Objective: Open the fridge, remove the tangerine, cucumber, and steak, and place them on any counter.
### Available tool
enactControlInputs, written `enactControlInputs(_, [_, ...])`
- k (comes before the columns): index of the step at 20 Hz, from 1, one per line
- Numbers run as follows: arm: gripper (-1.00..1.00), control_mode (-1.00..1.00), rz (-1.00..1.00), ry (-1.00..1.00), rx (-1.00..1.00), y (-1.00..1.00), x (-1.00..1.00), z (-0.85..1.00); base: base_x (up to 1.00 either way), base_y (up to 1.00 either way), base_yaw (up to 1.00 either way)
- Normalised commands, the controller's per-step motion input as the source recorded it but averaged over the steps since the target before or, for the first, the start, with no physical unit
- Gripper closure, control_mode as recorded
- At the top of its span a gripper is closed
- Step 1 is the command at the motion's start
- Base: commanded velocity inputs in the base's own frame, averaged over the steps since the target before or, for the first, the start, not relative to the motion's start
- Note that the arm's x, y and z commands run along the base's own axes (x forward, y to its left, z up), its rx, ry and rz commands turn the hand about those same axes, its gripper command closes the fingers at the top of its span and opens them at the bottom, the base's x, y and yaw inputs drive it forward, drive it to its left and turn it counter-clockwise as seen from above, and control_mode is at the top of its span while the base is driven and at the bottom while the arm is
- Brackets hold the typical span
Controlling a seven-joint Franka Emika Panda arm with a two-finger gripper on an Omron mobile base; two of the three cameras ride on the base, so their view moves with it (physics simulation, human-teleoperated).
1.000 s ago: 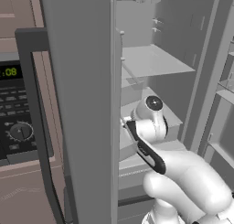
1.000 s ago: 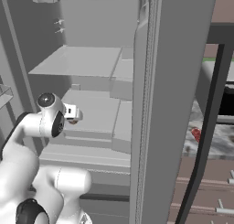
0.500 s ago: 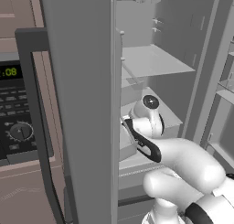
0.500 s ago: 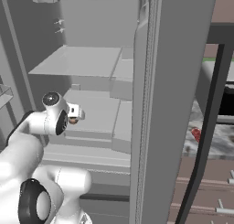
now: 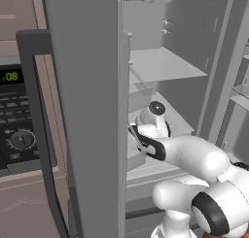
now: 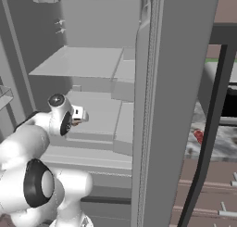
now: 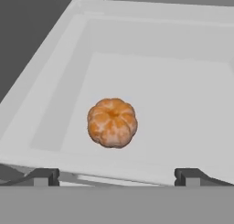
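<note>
Tangerine straight ahead of your spread fingers, in the fridge bin.

The small round orange tangerine [image 7: 112, 122] sits alone on the floor of a shallow pale grey bin [image 7: 55, 72], toward its near rim and left of centre, clear of every wall. Your two-finger gripper [image 7: 117, 176] looks down over that near rim with its dark tips spread wide and nothing between them; the fruit lies just beyond and between them, slightly left of the midline. Being round, it offers no long axis to match. You work inside the tall grey fridge [image 5: 82, 110], doors open.
</note>
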Motion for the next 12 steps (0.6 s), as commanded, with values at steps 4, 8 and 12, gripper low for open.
enactControlInputs(4, [-1.00,-1.00,0.00,0.01,0.00,0.01,0.26,-0.11,0.00,0.00,0.00])
enactControlInputs(8, [-1.00,-1.00,0.00,0.04,0.00,0.08,0.24,-0.16,0.00,0.00,0.00])
enactControlInputs(12, [-1.00,-1.00,0.00,0.05,0.00,0.11,0.25,-0.18,0.00,0.00,0.00])
